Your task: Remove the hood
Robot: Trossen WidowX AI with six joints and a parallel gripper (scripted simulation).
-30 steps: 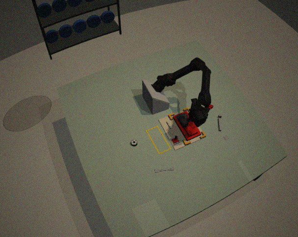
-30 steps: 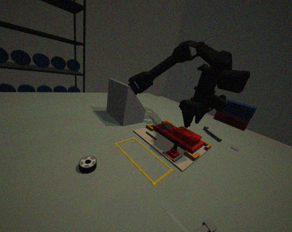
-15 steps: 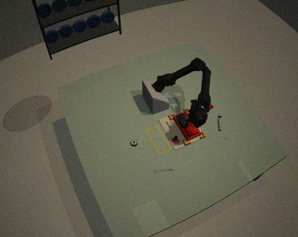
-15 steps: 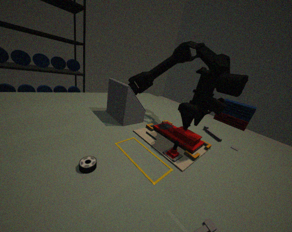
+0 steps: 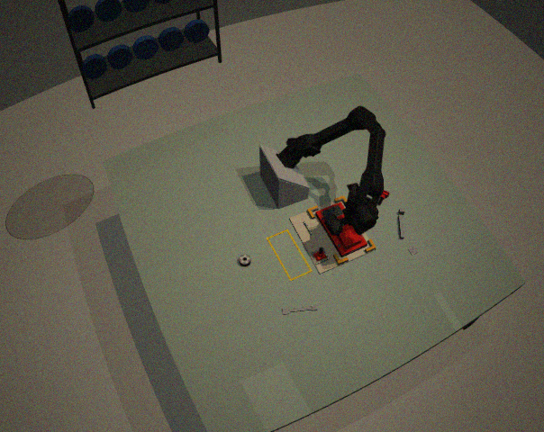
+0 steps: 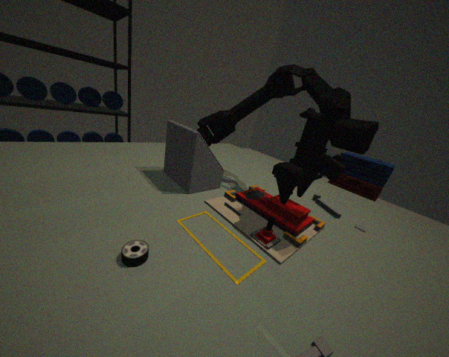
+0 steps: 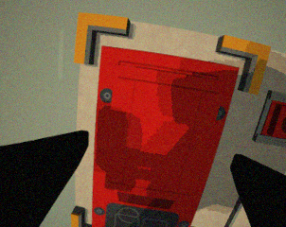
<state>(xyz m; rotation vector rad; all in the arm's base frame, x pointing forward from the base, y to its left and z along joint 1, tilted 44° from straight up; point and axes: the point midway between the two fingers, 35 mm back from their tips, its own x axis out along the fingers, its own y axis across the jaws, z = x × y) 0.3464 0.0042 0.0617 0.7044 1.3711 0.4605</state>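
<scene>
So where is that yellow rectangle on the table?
In the exterior view the yellow rectangle lies between the small wheel and the red toy car.

A matte black arm [image 6: 313, 111] of chunky rounded links is being shown. Small red accents are being seen behind the black pincer [image 6: 291, 193], whose fingers are tapering to points.
</scene>
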